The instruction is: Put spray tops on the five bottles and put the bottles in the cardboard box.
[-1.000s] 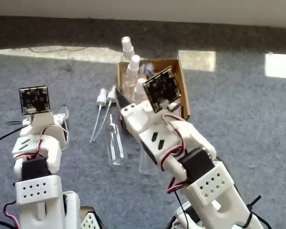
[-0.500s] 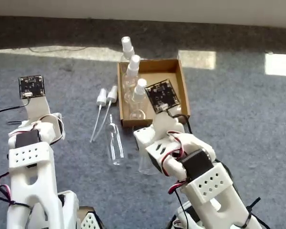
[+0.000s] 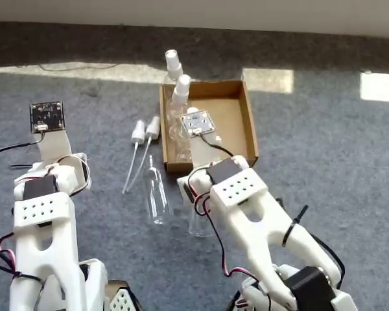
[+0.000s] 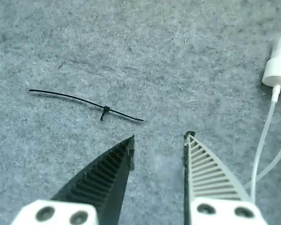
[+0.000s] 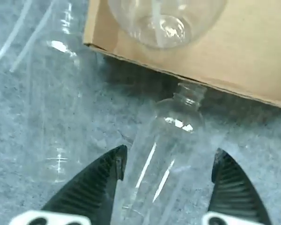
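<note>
Right claw [image 5: 169, 151] spread astride bottle [image 5: 178, 117].

The right gripper [image 5: 169, 154] hung low over the grey carpet [image 5: 271, 140] with its two dark fingers [image 5: 100, 176] spread wide apart, touching nothing. Taking the way they pointed as twelve o'clock, a clear capless bottle [image 5: 171, 140] lay on its side between them, its open neck at twelve and just beside the wall of the cardboard box [image 5: 234, 61]. A second clear bottle [image 5: 56, 93] lay on the carpet at ten o'clock, outside the near finger. Inside the box, at twelve, showed the round base of a third bottle [image 5: 166, 18] (its upper part out of frame). Two thin tubes [image 5: 11, 35] crossed the carpet far off at ten.
</note>
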Available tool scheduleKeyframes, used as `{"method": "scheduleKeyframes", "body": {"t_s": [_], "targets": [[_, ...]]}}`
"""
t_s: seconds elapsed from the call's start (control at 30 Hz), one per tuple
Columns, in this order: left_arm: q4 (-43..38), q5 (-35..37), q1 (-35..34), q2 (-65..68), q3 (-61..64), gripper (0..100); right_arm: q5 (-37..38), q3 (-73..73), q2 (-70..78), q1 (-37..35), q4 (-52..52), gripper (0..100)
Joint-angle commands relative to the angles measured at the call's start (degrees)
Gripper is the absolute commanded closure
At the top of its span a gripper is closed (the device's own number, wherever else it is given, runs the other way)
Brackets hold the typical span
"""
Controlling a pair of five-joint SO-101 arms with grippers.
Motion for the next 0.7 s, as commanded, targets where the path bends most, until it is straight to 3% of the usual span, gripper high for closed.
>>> {"method": "scheduleKeyframes", "body": {"t_s": [0.0, 0.23, 0.33, 0.47, 0.67], "targets": [[-0.8, 0.4, 1.2, 0.1, -2.2, 83, -0.8, -3.3, 2.9, 0.7, -3.4, 74.8], [-0.9, 0.4, 1.2, 0.1, -2.2, 83, -0.4, -3.4, 7.7, 1.0, -3.4, 75.4], [-0.9, 0.4, 1.2, 0.1, -2.2, 83, -0.4, -2.5, 8.0, 1.4, -2.0, 82.1], [-0.9, 0.4, 1.2, 0.1, -2.2, 83, 1.3, -0.1, 6.5, 5.7, 0.4, 99.8], [-1.0, 0.4, 1.2, 0.1, -2.2, 83, 10.1, 8.6, -4.1, 16.0, 1.2, 99.5]]}}
